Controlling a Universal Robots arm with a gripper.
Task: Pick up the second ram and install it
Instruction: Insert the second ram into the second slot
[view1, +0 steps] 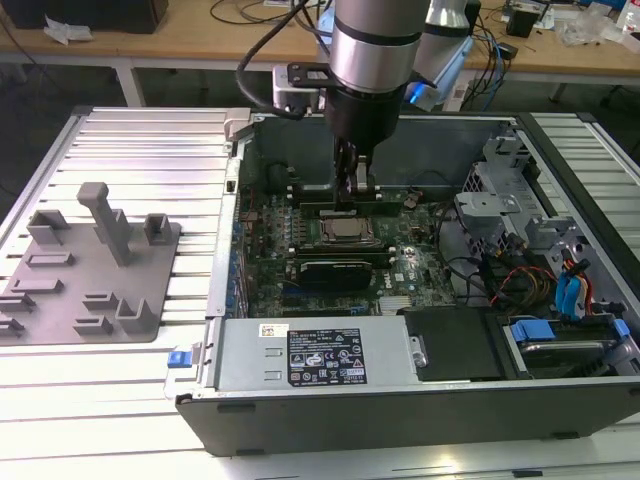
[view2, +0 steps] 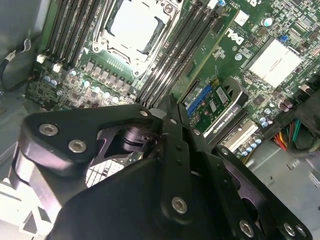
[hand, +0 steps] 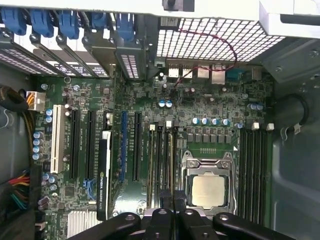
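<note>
Now, upper centre of the exterior view: my gripper reaches into the open computer case, fingers pressed together.
In the first wrist view, the second ram seemingly hangs between the fingertips, above the board.

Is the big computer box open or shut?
Open. You look straight into the computer case and see the motherboard and silver processor.

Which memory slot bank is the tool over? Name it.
The tool is over the bank between processor and expansion slots; the other bank lies by the case wall.
</note>
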